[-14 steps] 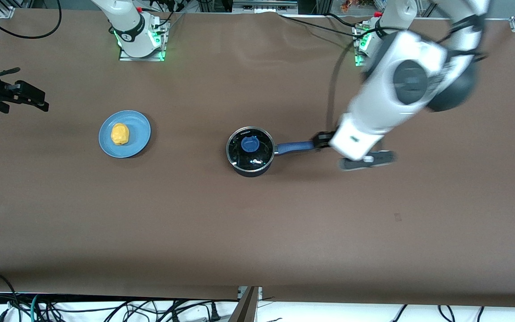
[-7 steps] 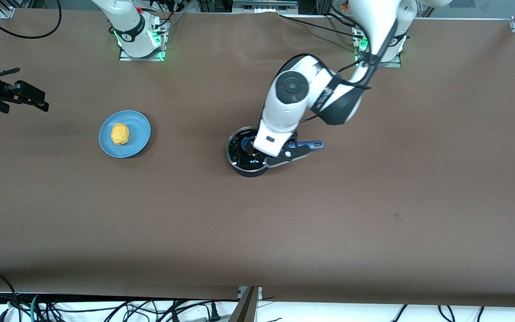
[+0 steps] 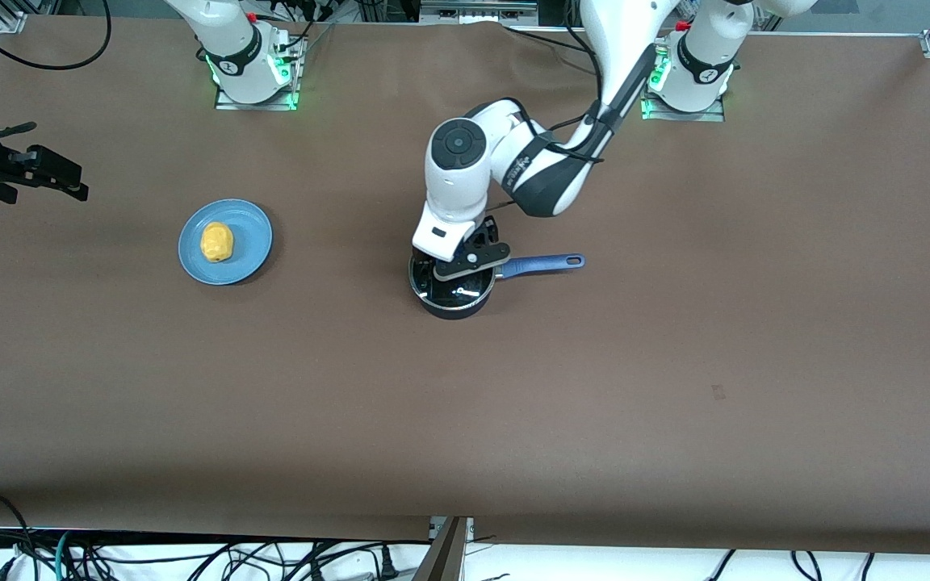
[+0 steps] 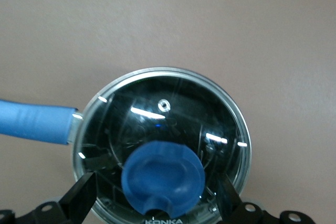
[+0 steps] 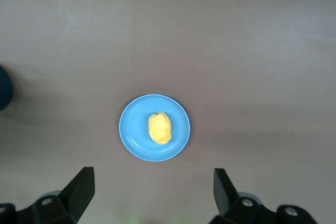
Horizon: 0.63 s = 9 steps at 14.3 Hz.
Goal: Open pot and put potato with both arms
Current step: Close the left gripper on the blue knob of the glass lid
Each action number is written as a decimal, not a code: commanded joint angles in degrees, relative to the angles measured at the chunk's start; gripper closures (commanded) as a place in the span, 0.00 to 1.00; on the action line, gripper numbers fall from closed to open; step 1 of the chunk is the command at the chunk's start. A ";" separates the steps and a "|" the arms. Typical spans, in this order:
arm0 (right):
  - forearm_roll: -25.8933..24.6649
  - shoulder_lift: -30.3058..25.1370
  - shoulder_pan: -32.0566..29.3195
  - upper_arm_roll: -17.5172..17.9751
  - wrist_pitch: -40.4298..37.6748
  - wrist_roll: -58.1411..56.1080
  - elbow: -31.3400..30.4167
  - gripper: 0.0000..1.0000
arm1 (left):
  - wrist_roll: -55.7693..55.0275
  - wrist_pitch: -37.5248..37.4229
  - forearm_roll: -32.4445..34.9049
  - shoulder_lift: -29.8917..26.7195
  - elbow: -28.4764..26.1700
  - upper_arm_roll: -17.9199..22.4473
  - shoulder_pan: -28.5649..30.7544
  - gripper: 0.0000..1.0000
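Front view: the pot [image 3: 452, 289] sits mid-counter with its glass lid on, blue handle [image 3: 542, 263] pointing toward the left arm's end. The left hand [image 3: 460, 260] hangs directly over the lid. The potato [image 3: 216, 241] lies on a blue plate [image 3: 251, 258] toward the right arm's end of the counter [image 3: 465, 403]. The right arm's hand is not clearly shown here; it seems to sit high, waiting.

Left wrist view: the left hand [image 4: 155, 200] is spread wide, its fingers [image 4: 79, 200] flanking the lid's blue knob [image 4: 163, 177] without touching it. The lid [image 4: 163, 119] is seated on the pot.

Right wrist view: the right hand [image 5: 152, 192] is wide open and empty, high above the plate [image 5: 131, 129] and the potato [image 5: 159, 128].

The step in hand looks like opening the pot. Next, the left hand likely has to drop onto the knob, close and lift the lid off, after which the right can descend for the potato.
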 commanded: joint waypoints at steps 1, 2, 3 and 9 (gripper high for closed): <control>0.54 -1.01 -0.78 0.57 -0.43 0.52 -0.65 0.00 | -1.32 -0.13 1.84 1.45 1.97 0.76 -1.04 0.00; 0.54 -1.01 -0.78 0.57 -0.43 0.60 -0.65 0.00 | -1.32 -0.13 2.01 1.54 1.97 0.76 -1.31 0.00; 0.54 -1.01 -0.78 0.57 -0.43 0.52 -0.65 0.00 | -1.41 -0.13 2.54 1.72 1.97 0.76 -1.40 0.01; 0.54 -1.01 -0.78 0.57 -0.43 0.52 -0.65 0.00 | -2.11 -0.13 2.72 1.81 1.97 0.76 -1.40 0.31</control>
